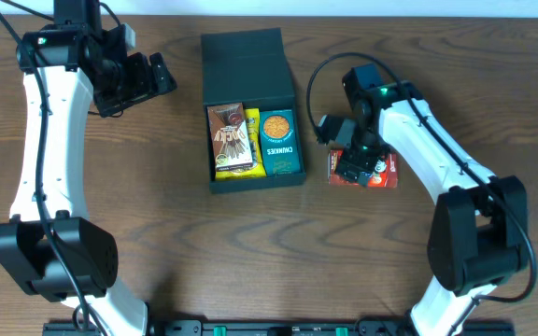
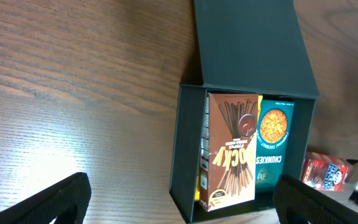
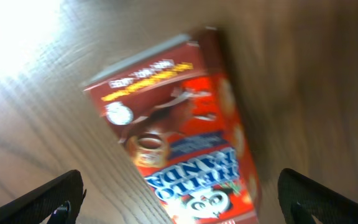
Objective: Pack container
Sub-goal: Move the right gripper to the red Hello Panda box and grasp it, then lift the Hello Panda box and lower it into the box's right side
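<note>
Container point(image 1: 255, 181) sits mid-table, flap lid folded back on the far side so the cavity is reachable from above. Brown Pocky box point(image 2: 232, 149) lies over a yellow packet point(image 1: 253, 131), teal carton point(image 2: 272, 149) tight beside it. Floor looks full, so I judge the next item goes on top. My right gripper point(image 1: 355, 166) hangs over the red snack box point(image 3: 179, 124), just right of the container, fingers spread wide, nothing gripped. Wrist view is blurred, so contact is unclear. Left gripper point(image 1: 162, 75) sits far-left, spread and empty, off the transfer path.
</note>
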You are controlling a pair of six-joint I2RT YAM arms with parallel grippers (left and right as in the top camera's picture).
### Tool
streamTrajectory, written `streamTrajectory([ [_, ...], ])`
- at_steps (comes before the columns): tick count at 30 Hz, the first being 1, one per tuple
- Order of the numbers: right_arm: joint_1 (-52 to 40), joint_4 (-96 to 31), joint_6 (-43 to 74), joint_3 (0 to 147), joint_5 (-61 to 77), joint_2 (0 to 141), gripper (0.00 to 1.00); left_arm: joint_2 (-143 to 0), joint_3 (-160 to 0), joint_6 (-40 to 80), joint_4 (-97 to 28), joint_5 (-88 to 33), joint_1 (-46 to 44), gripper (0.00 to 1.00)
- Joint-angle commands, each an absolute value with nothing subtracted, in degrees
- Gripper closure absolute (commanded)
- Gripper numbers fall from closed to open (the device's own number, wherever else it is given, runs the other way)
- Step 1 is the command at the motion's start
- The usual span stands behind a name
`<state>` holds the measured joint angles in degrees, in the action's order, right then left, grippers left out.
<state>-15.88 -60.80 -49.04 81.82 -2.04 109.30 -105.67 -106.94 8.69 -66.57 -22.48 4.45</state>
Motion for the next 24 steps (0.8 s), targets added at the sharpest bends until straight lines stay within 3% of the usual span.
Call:
streamTrajectory([
  [1,-15.55,-60.62,-59.02,79.31,1.34,109.08,0.01,-105.65,-106.50,7.44,-66.57,-22.04,4.58,0.05],
  [24,-15.29,-46.28,-60.34,71.53,-4.47,109.12,0.02,-105.65,-106.50,7.44,-65.47,-22.04,4.58,0.05],
])
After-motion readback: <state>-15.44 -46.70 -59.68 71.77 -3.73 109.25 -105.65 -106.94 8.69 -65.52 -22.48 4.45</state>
